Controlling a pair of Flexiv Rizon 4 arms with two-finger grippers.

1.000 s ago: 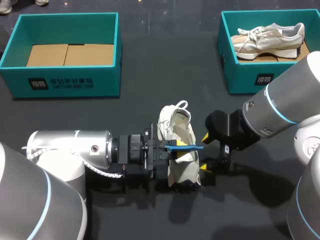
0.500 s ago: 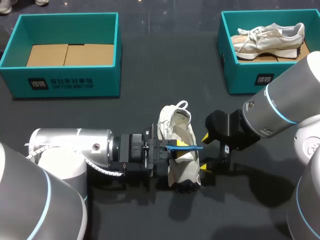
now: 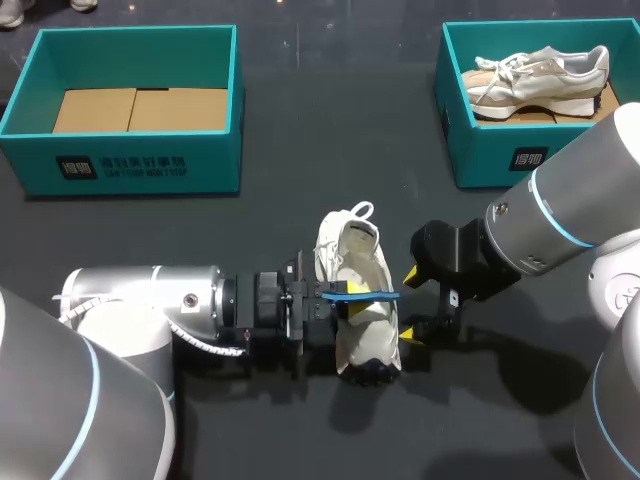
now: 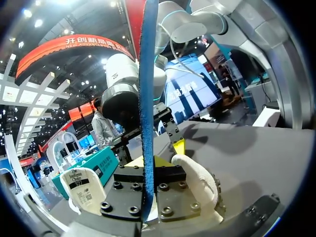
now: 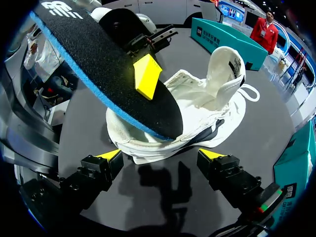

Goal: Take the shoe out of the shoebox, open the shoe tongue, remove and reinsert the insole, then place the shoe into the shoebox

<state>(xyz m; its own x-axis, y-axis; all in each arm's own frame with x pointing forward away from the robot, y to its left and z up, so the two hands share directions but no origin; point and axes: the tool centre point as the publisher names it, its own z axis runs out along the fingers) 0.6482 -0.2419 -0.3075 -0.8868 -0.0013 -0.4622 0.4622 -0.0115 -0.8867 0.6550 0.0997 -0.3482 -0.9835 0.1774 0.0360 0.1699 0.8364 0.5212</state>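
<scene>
A white shoe (image 3: 362, 318) lies on the dark table in the middle, its tongue (image 5: 224, 66) folded up and its opening facing up. My left gripper (image 3: 334, 296) comes in from the shoe's left and is shut on a black insole with a blue edge (image 3: 368, 294), held crosswise just above the shoe. In the left wrist view the insole (image 4: 147, 94) runs edge-on out from between the fingers (image 4: 129, 163). My right gripper (image 5: 162, 155) stands open just right of the shoe (image 5: 207, 116), beside the raised insole (image 5: 106, 74), holding nothing.
A teal shoebox (image 3: 130, 160) with a cardboard floor stands at the back left. A second teal box (image 3: 480, 150) at the back right holds another pale shoe (image 3: 540, 72). Dark tabletop lies between the boxes and in front of the shoe.
My left gripper has drawn back slightly to the left with the insole, so the insole's far end reaches less far past the shoe. The right arm has stayed still.
</scene>
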